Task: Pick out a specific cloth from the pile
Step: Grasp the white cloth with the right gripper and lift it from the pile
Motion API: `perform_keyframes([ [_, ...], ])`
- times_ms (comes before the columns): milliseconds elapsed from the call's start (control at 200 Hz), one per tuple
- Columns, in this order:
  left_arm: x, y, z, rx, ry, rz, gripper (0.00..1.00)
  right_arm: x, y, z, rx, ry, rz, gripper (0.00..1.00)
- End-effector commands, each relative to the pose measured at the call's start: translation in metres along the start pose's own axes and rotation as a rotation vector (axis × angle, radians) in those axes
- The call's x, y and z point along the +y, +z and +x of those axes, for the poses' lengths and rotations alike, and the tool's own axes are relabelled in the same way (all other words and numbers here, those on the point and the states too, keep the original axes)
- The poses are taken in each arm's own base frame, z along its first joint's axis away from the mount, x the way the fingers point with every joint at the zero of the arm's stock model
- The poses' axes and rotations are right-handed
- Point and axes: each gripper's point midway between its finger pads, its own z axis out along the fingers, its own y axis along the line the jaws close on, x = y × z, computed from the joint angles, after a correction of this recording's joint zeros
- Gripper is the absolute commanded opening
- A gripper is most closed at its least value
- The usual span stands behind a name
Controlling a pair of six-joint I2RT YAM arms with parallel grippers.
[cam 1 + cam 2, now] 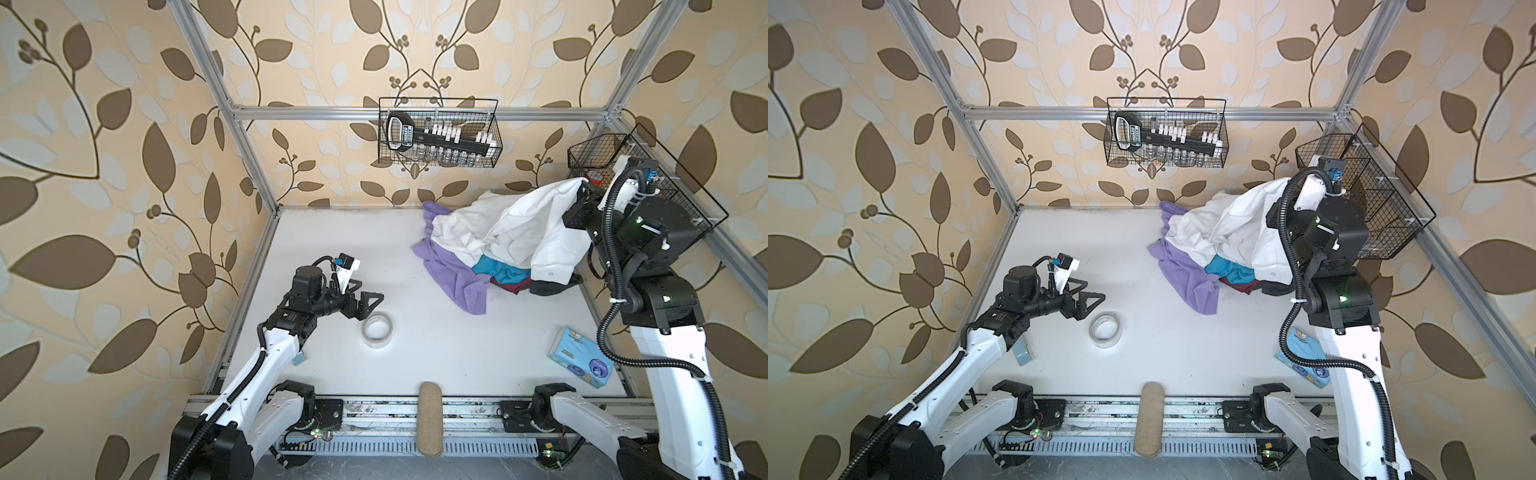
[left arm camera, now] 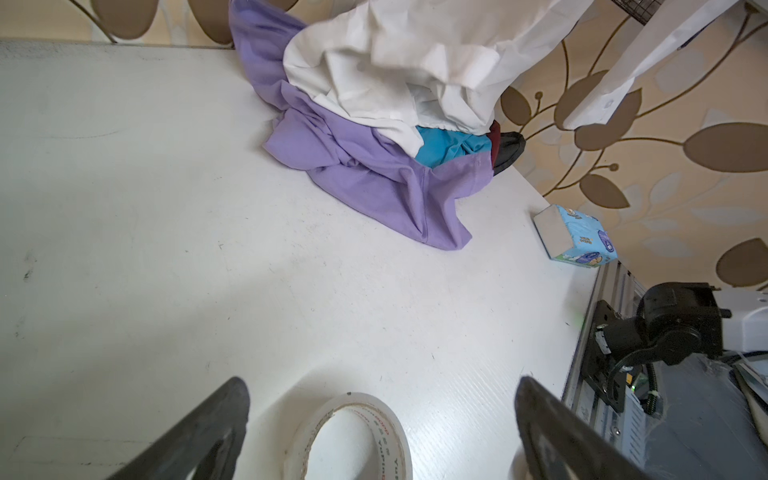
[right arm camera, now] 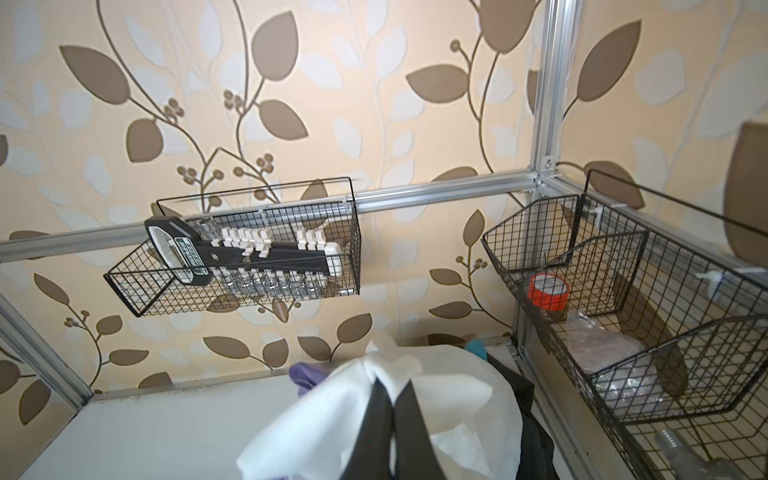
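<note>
Nearest us, at the front edge of the table [image 1: 332,249], lies a brown pad [image 1: 430,419], and a little beyond it on the right a blue tissue pack [image 1: 579,357]. Further in on the left we see the tape roll [image 1: 377,330] lying flat, and just past it the left gripper [image 1: 370,291] hovering low with its jaws spread wide and nothing between them. Towards the far right corner sits the pile [image 1: 505,286]: a lavender garment [image 1: 453,270] spreads out towards us, with a teal garment [image 1: 498,268], something maroon and something black tucked beneath. The cloth [image 1: 519,224], white and thin, drapes over the top of that heap, its buttoned cuff hanging down the near right side. Its far upper end is lifted clear, and in the right wrist view we find the right gripper [image 3: 394,395] pinched tight on a bunch of this white fabric. Behind, on the back wall, hangs a wire basket [image 1: 440,133], with a second basket [image 3: 536,237] on the right side frame
</note>
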Motion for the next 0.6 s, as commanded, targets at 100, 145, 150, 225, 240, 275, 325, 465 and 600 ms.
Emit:
perform_keyframes([
  [100, -0.014, -0.005, -0.015, -0.035, 0.062, 0.039, 0.99, 0.013, -0.018, -0.059, -0.168, -0.004, -0.072, 0.0],
  [145, -0.013, -0.004, -0.015, -0.034, 0.061, 0.038, 0.99, 0.018, -0.019, -0.062, -0.182, 0.002, -0.103, 0.0],
  [150, -0.013, -0.004, -0.015, -0.034, 0.061, 0.038, 0.99, 0.019, -0.018, -0.062, -0.182, 0.002, -0.107, 0.0],
  [225, -0.013, -0.004, -0.014, -0.032, 0.059, 0.036, 0.99, 0.029, -0.012, -0.057, -0.167, 0.004, -0.156, 0.0],
  [240, -0.013, -0.004, -0.014, -0.032, 0.061, 0.036, 0.99, 0.03, -0.01, -0.054, -0.161, 0.004, -0.162, 0.0],
  [275, -0.012, -0.004, -0.014, -0.031, 0.061, 0.035, 0.99, 0.033, -0.002, -0.045, -0.132, 0.002, -0.173, 0.0],
  [325, -0.012, -0.003, -0.014, -0.029, 0.058, 0.034, 0.99, 0.039, 0.012, -0.026, -0.082, -0.007, -0.195, 0.0],
  [465, -0.01, -0.002, -0.012, -0.021, 0.056, 0.033, 0.99, 0.049, 0.06, 0.052, 0.111, -0.028, -0.22, 0.0],
  [600, -0.007, 0.001, -0.011, -0.011, 0.053, 0.028, 0.99, 0.042, 0.107, 0.124, 0.272, -0.069, -0.153, 0.0],
])
